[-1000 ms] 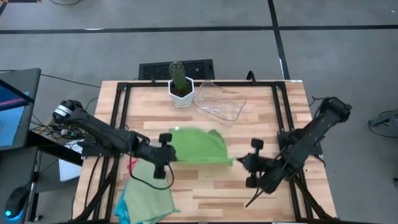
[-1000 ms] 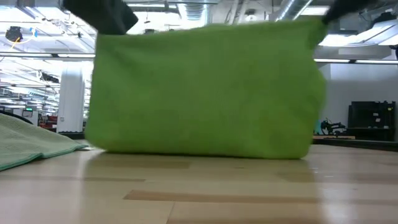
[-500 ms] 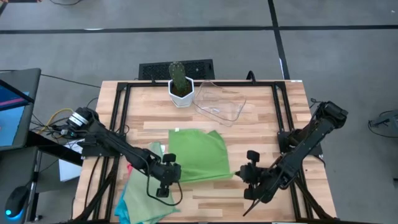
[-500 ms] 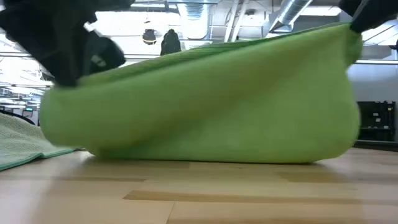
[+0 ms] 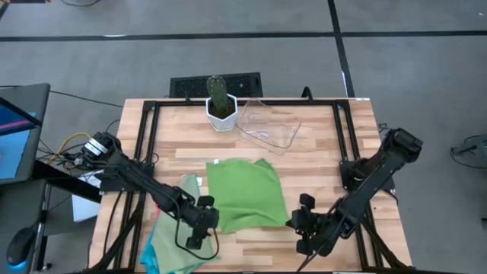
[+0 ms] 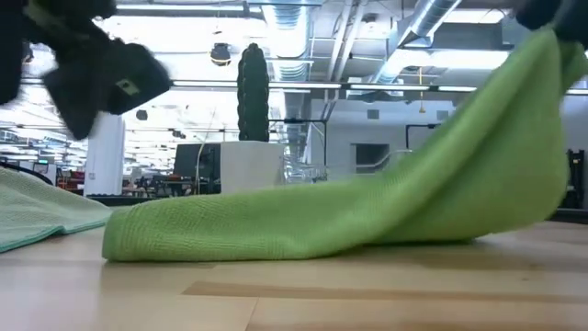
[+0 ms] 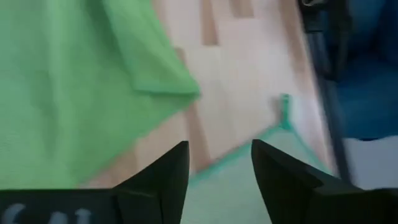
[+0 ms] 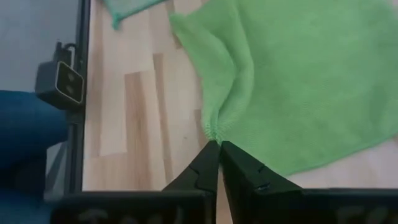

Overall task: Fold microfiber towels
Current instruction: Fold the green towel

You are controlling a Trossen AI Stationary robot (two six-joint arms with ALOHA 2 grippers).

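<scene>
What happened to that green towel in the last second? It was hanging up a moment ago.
Both arms carried the green towel toward the table's near edge and laid it down flat. The left gripper let go; its jaws stand open beside the towel. The right gripper still pinches its corner, which stays raised. The cactus, tray and towel pile stayed put.

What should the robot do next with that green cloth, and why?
Probably the right gripper should let go. Its fingers pinch one corner of the bright green towel, holding it off the table, while the left gripper has open fingers with nothing between them and the towel's other side lies flat.
</scene>
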